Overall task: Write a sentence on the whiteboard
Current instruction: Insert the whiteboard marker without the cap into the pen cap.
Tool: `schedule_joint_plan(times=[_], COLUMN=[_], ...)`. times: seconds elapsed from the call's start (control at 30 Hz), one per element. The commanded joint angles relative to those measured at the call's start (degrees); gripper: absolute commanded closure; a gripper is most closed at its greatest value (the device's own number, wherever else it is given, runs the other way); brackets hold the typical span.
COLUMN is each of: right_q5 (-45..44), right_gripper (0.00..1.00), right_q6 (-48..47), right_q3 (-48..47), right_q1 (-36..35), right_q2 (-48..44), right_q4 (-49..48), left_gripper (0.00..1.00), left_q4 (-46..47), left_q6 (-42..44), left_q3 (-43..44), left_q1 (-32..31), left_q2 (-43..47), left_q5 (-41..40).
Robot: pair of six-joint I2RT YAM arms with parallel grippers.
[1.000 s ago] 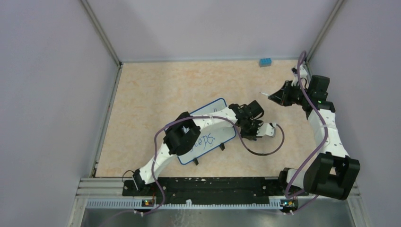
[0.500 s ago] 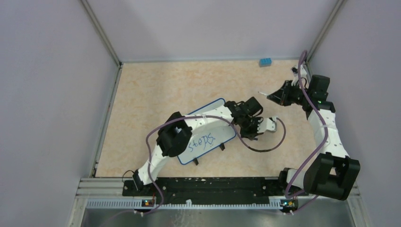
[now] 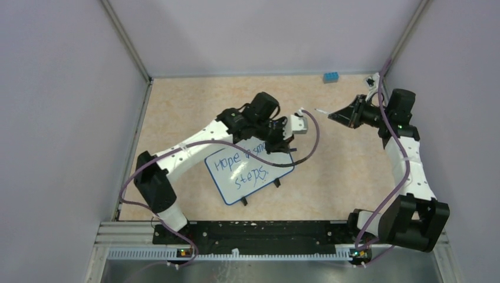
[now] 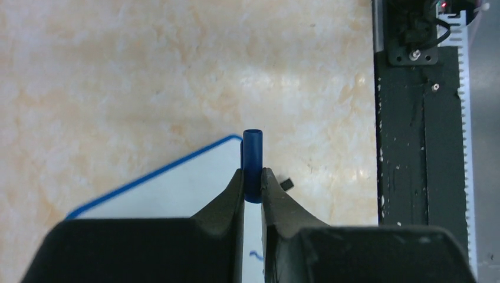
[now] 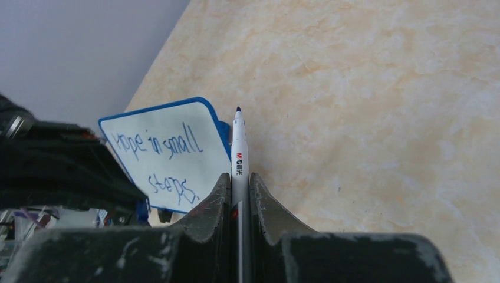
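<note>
Pale lilac walls close the scene on three sides: the back wall [image 3: 265, 35] across the top of the frame, the left wall [image 3: 59, 118] and the right wall [image 3: 460, 71] down either edge; a slanted aluminium post [image 3: 127, 41] marks the upper left corner and a second post [image 3: 407, 32] the upper right. The tabletop [image 3: 194, 112] fills the centre, marbled in cream and peach; a metal strip [image 3: 132, 153] runs along its left edge. Along the bottom lies a black rail [image 3: 265, 231], then a dull steel sheet [image 3: 265, 271]; the light is soft and even.
</note>
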State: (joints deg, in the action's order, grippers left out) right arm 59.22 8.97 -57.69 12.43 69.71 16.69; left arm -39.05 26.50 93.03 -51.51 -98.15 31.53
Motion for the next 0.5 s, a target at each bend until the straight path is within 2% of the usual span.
schedule_joint_plan(times=[0.0, 0.17, 0.27, 0.47], right_q5=[6.9, 11.5, 11.6, 11.9], right_gripper=[1.0, 1.0, 1.0, 1.0], right_q6=[2.4, 0.1, -6.5, -16.8], right_q3=[-4.1, -4.9, -6.8, -8.3], right_q1=[-2.4, -8.5, -11.9, -18.7], right_q2=[-1.9, -1.8, -1.2, -0.1], right_q4=[-3.0, -0.6, 6.6, 18.3], left_gripper=[1.0, 1.0, 1.0, 1.0], left_q4=[-0.8, -0.1, -1.6, -6.6], left_q6=[1.2, 5.3, 6.3, 11.7], left_q3=[-6.0, -13.8, -15.9, -18.1], left_q1=[5.4, 10.1, 12.3, 12.4], left_q2=[8.8, 17.6, 20.7, 25.0], left_q5=[2.9, 2.7, 3.9, 2.1])
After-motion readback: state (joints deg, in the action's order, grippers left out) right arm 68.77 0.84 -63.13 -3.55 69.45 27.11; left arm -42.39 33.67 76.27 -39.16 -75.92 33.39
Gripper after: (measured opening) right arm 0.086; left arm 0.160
